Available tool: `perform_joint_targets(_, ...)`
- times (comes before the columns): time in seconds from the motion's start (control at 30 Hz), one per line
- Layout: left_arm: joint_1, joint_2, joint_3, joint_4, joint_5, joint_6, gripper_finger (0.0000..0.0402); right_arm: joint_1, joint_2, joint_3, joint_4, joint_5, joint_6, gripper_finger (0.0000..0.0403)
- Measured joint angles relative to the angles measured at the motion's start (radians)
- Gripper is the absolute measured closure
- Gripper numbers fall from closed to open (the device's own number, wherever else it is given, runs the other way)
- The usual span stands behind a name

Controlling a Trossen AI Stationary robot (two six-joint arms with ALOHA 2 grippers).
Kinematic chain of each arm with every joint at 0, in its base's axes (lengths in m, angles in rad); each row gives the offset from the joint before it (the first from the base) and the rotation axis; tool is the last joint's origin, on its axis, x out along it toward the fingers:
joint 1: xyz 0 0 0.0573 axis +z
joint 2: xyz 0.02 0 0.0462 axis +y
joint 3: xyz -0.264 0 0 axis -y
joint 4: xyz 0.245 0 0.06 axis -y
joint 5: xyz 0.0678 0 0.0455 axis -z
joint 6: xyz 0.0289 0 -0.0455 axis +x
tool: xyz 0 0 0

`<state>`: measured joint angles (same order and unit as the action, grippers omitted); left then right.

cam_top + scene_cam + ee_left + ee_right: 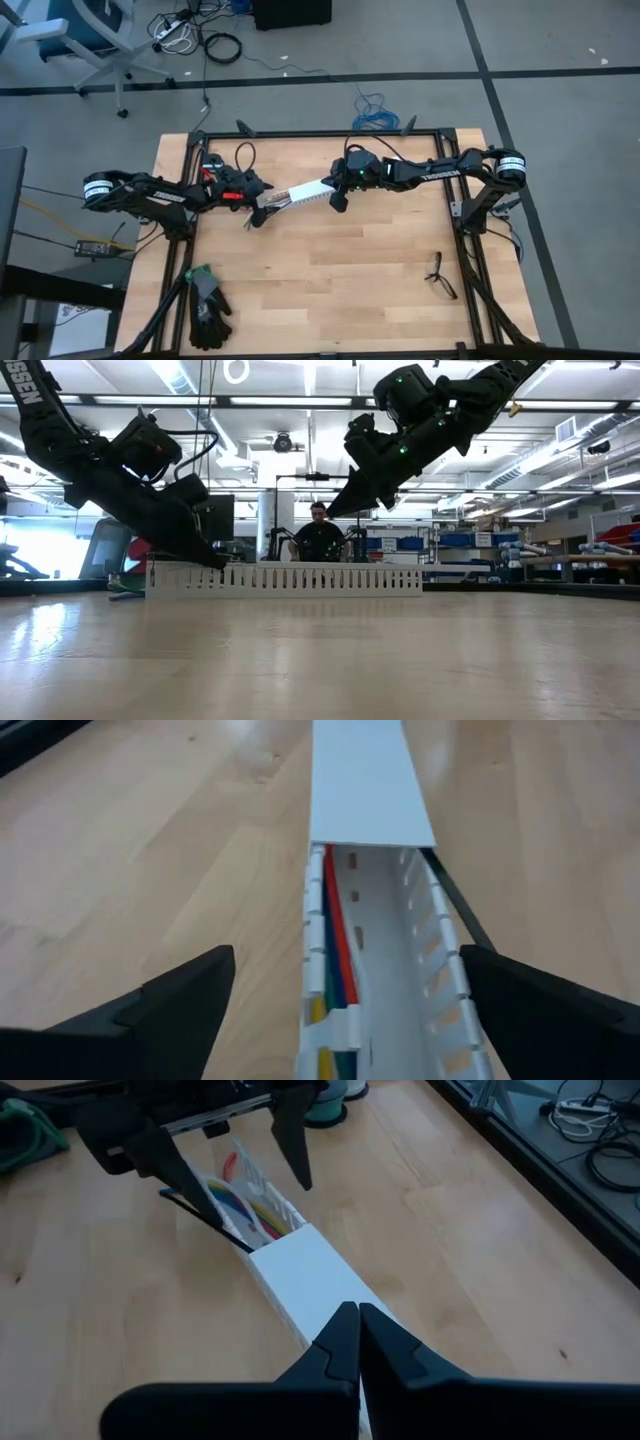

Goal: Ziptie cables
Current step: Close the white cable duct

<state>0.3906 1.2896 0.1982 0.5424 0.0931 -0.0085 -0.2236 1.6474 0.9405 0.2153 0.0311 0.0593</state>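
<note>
A white slotted duct (pixel 300 193) lies on the wooden table between my two grippers. A flat white cover (pixel 365 780) closes its far half. The cables (pixel 335 955), red, green, blue and yellow wires, lie inside the duct's open end. The ziptie (pixel 455 910), a thin black strip, runs along the duct's outer side. My left gripper (pixel 345 970) is open, one finger on each side of the open end, clear of the walls. My right gripper (pixel 358 1315) is shut and hovers over the covered end, well above the duct (pixel 285 578) in the low view.
Dark-framed spectacles (pixel 438 275) lie near the table's right edge, and black gloves (pixel 207 305) sit at the near left corner. A person (pixel 320 538) sits in the room beyond the far edge. The near middle of the tabletop is bare wood.
</note>
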Motion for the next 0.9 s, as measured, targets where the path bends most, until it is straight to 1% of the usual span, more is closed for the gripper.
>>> perform_joint_targets(0.17, 0.0, 0.0, 0.0, 0.021, -0.003, -0.004, 0.0006, 0.006, 0.0, 0.0, 0.0, 0.0, 0.0, 0.0403)
perform_joint_targets(0.43, 0.0, 0.0, 0.0, 0.037, -0.001, -0.075, 0.0007, 0.006, 0.0, 0.0, 0.0, 0.0, 0.0, 0.0403)
perform_joint_targets(0.63, 0.0, 0.0, 0.0, 0.045, 0.083, -0.09, 0.0007, 0.006, 0.0, 0.0, 0.0, 0.0, 0.0, 0.0403)
perform_joint_targets(0.77, 0.0, 0.0, 0.0, 0.088, 0.132, -0.105, 0.0007, 0.006, 0.0, 0.0, 0.0, 0.0, 0.0, 0.0403)
perform_joint_targets(0.83, -0.001, 0.0, 0.0, 0.092, 0.141, -0.104, 0.0007, 0.007, 0.0, 0.0, 0.0, 0.0, 0.0, 0.0403)
perform_joint_targets(0.9, -0.001, 0.0, 0.0, 0.074, 0.121, -0.095, 0.0007, 0.008, 0.0, 0.0, 0.0, 0.0, 0.001, 0.0403)
